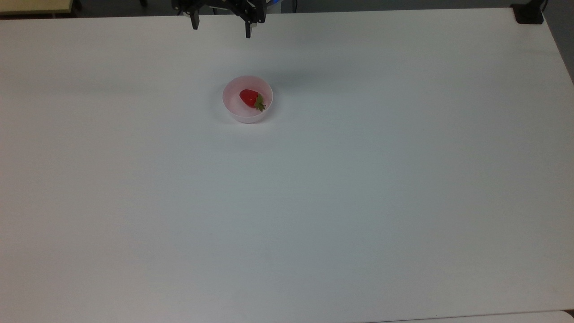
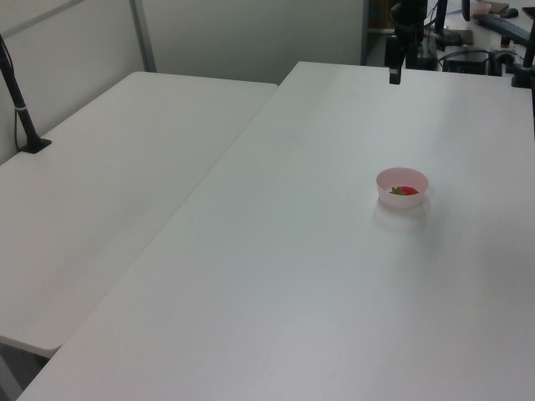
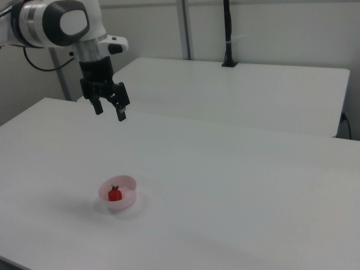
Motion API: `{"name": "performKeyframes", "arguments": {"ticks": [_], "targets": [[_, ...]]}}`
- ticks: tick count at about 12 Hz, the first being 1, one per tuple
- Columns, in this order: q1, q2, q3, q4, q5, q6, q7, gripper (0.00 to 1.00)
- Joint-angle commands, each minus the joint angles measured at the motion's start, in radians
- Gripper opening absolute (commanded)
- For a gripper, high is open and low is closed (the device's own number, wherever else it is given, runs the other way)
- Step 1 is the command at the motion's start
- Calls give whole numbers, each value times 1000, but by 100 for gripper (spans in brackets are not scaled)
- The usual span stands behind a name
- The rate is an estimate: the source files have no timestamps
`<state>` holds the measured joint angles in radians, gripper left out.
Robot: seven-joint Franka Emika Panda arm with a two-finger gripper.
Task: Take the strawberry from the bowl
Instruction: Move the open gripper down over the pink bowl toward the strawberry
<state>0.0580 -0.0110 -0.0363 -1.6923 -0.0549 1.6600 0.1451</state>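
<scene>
No readable labels or writing on anything in frame.

Arm pose: gripper [image 3: 109,110] hangs high above the white table [image 1: 314,202], fingers pointing down, wrist roughly vertical, white arm link [image 3: 56,22] reaching in from the right view's upper left. Jaws are apart, nothing between them. In the top view the gripper [image 1: 221,28] sits at the far table edge, both dark fingers visible with a clear gap.

Strawberry [image 1: 250,98] lies inside the pale pink bowl [image 1: 233,110], red body toward the top view's left, green cap toward the top view's lower right. Bowl sits upright on the table, well apart from the gripper. Right view: strawberry [image 3: 115,194] in bowl [image 3: 127,201], below and slightly to the right view's right of the gripper. Left view: bowl [image 2: 402,197] on the table's right part, strawberry [image 2: 405,190] partly hidden by the rim.

A second white table [image 2: 109,175] stands alongside.
</scene>
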Motion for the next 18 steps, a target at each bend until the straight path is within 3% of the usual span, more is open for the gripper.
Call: {"name": "performKeyframes", "arguments": {"ticks": [1, 5, 8, 11, 14, 16, 18], "targets": [[6, -9, -8, -10, 7, -14, -19, 100], [5, -7, -8, -10, 6, -14, -22, 100], [3, -12, -8, -38, 6, -14, -221, 100], [9, -12, -8, -133, 4, 13, -520, 100], [14, -10, -7, -290, -20, 157, -738, 97], [14, 9, -4, -366, -63, 279, -759, 97], [28, 35, -4, -398, -97, 314, -801, 89]]}}
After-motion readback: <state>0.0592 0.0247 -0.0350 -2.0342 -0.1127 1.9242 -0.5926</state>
